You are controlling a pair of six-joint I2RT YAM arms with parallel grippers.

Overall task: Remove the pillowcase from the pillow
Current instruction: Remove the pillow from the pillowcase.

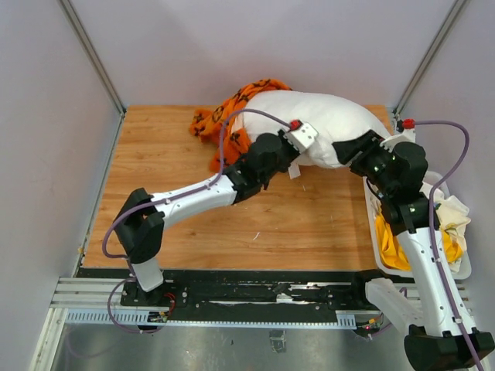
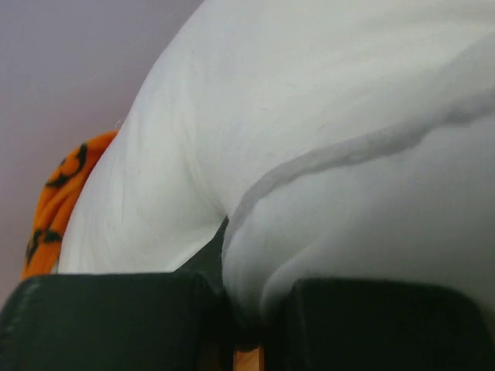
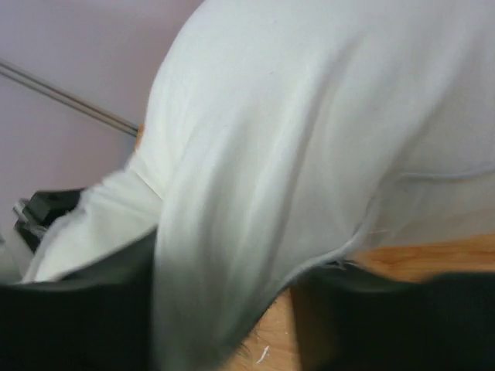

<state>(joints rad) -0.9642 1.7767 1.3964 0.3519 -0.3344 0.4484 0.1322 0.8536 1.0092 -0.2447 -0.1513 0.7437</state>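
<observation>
Pillow: the pillow (image 1: 325,116) is being held up, plump and white, over the back of the bench (image 1: 309,224), right of centre.
Pillowcase: the pillowcase (image 1: 224,116) is sitting bunched against the pillow's left end, orange with black motifs. Only a small part is still clinging there, and most of the pillow is showing bare.
Left gripper: the left gripper (image 1: 298,157) is reaching in at the pillow's near edge. In its wrist view its fingers (image 2: 108,317) are standing close together, pinching a fold of white pillow fabric (image 2: 309,116), with the pillowcase (image 2: 58,201) peeking out at the left.
Right gripper: the right gripper (image 1: 357,151) is pressing against the pillow's near right side. In its wrist view a drape of the pillow (image 3: 309,116) is hanging between its fingers (image 3: 387,317). They are blurred and standing loose around it.
Bin: a white bin (image 1: 370,232) is sitting at the bench's right edge, holding a yellow cloth (image 1: 394,251) and a cream cloth (image 1: 456,212).
</observation>
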